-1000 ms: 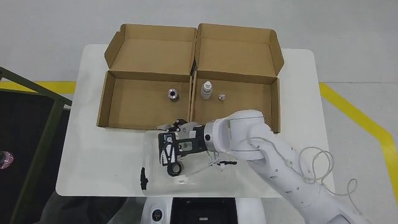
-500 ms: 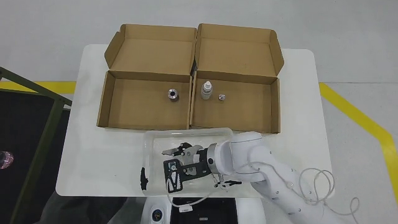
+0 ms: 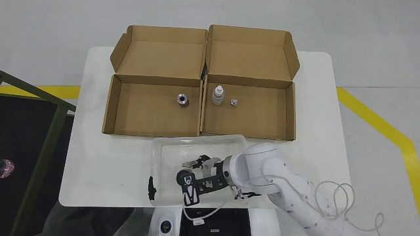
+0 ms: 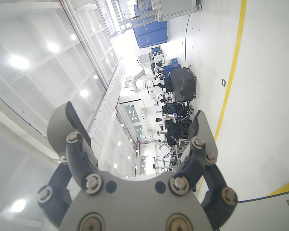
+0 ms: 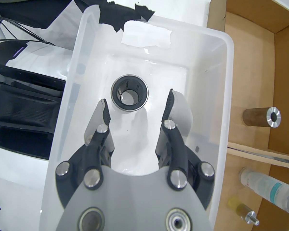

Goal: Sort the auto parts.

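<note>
Right claw (image 5: pixel 137 99) hangs above the clear plastic bin (image 5: pixel 207 73), fingers spread wide, nothing held. Between and just past the fingertips a black bearing ring (image 5: pixel 128 82) with a steel rim sits upright on the bin floor, bore facing up. Neither pad touches it.

From the top view, the right claw (image 3: pixel 187 189) is over the bin's left half. The bin (image 3: pixel 197 141) stands at the near edge of the white worktop (image 3: pixel 98 157), just in front of the two cardboard boxes. A scrap of black tape (image 3: pixel 151 188) is at the bin's left end and shows on its rim in the right wrist view (image 5: pixel 120 16).

Both boxes are open, lids folded back, side by side and touching.
- Left box (image 3: pixel 131 115): one metal cylinder (image 3: pixel 182 98) near its right wall. The right wrist view shows it standing upright, brownish body, bright end face with a centre hole.
- Right box (image 3: pixel 262 115): a small white bottle (image 3: pixel 217 94) stands near the left wall, with a small metal part (image 3: pixel 232 102) just beside it. In the right wrist view the bottle (image 5: pixel 265 185) stands upright. The small part (image 5: pixel 245 211) has a yellowish body and a short steel shaft.

Left claw (image 4: pixel 134 111) is spread wide and empty, aimed up and away from the worktop toward the hall ceiling.
</note>
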`<state>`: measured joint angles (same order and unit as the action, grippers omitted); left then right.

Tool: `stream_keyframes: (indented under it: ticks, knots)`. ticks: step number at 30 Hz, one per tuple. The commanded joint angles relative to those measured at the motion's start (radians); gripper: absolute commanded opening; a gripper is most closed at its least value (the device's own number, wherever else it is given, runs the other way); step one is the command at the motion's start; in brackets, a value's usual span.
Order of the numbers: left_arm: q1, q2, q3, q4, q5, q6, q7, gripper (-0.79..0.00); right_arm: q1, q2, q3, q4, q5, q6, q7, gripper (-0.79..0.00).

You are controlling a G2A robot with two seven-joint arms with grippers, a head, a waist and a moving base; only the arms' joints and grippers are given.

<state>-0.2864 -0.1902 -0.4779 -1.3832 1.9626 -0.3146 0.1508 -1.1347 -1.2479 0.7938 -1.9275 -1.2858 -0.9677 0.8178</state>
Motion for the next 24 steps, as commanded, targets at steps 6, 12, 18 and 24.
stream_keyframes:
  ticks: [6, 12, 18, 24]
  knots:
    - [0.0, 0.0, 0.0, 0.0, 0.0, 0.0, 0.0, 0.0, 0.024, -0.002, -0.039, 0.04, -0.012, 0.02, -0.008, -0.336]
    - [0.0, 0.0, 0.0, 0.0, 0.0, 0.0, 0.0, 0.0, 0.075, -0.016, -0.093, 0.106, -0.017, 0.035, -0.025, -0.277]
    - [0.0, 0.0, 0.0, 0.0, 0.0, 0.0, 0.0, 0.0, 0.125, -0.032, -0.145, 0.166, -0.009, 0.047, -0.037, -0.274]
    - [0.0, 0.0, 0.0, 0.0, 0.0, 0.0, 0.0, 0.0, 0.17, -0.049, -0.185, 0.217, -0.003, 0.058, -0.055, -0.289]
